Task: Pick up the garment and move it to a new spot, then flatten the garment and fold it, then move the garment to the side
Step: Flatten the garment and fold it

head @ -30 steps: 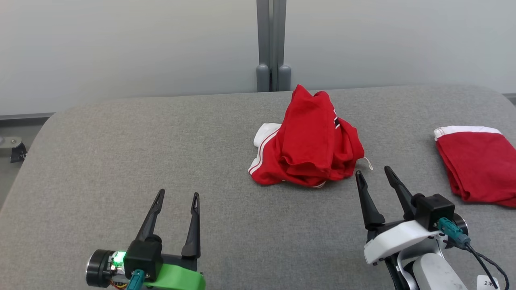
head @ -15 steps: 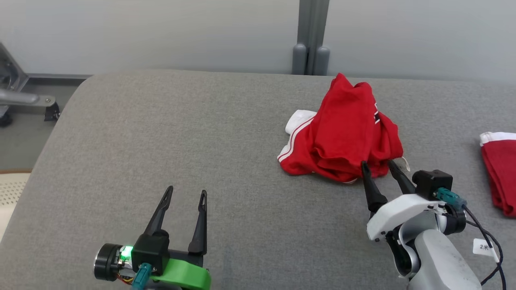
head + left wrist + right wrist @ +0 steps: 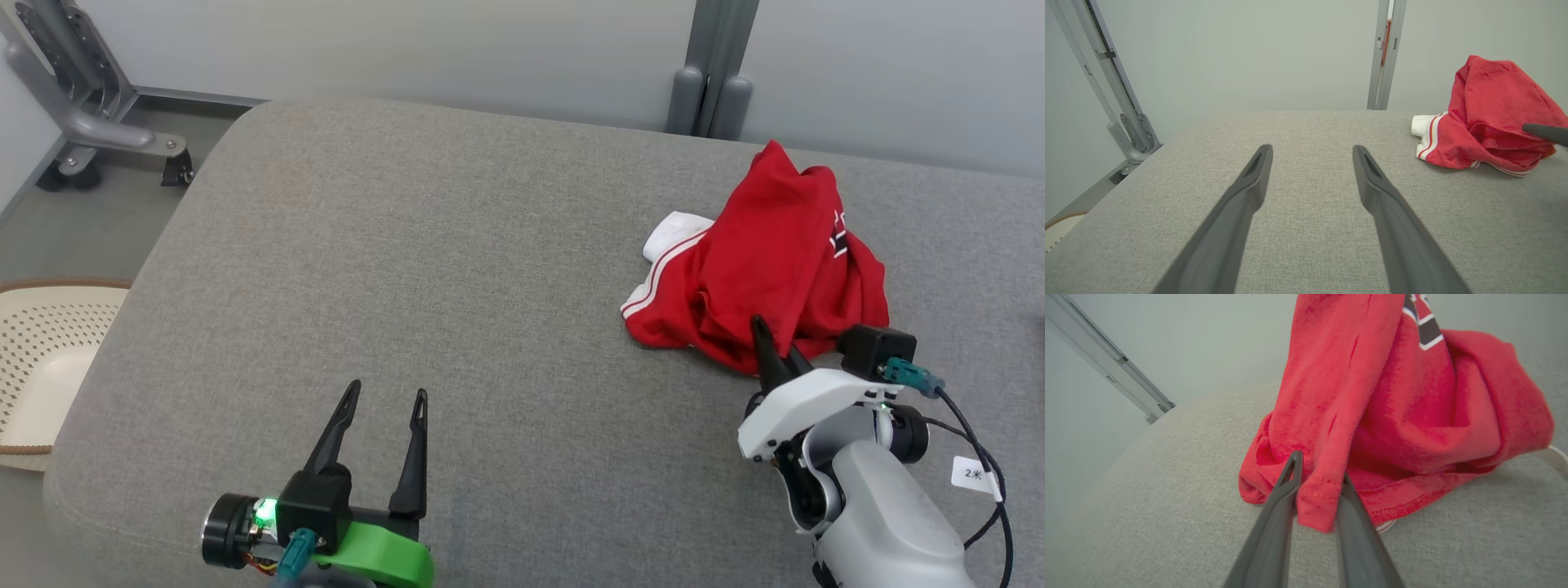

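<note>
Garment point(image 3: 1412, 416) fold between right gripper point(image 3: 1321, 468) fingers

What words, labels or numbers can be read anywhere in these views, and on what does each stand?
"2" plus a second mark too small to make out: on the white tag hanging by the right forearm.
Black-and-white print on the red garment: partly folded in, unreadable.
No other text can be read.

Red garment point(image 3: 767, 261) with white striped trim, crumpled in a tall heap, peak standing upward, lying on the grey worktop point(image 3: 457, 269), toward its right side
</note>
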